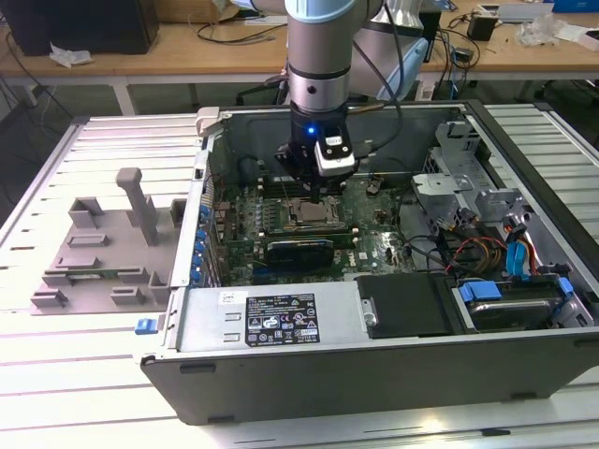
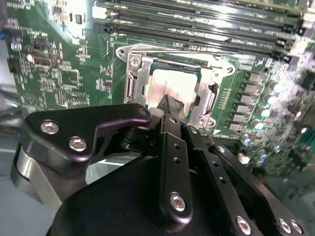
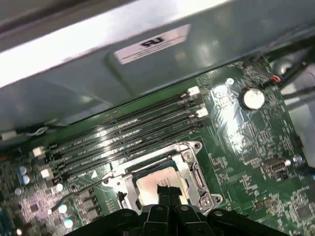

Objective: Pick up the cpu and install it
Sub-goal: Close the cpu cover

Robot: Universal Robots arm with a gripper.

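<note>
On the exterior view's left I see a grey fixture (image 1: 103,248) lying on the slatted table (image 1: 56,393), beside the open computer case (image 1: 374,374). In the middle, my gripper (image 1: 309,182) hangs low over the motherboard (image 1: 374,238), directly above the socket (image 2: 135,73). The cpu (image 2: 170,83) lies flat inside the socket's metal frame, silver top up, near the memory slots (image 3: 128,132). In both wrist views the fingers (image 3: 163,191) are pressed together with nothing between them, tips at the cpu's top; I cannot tell whether they touch it. Further right sit coloured cables (image 1: 477,253).
</note>
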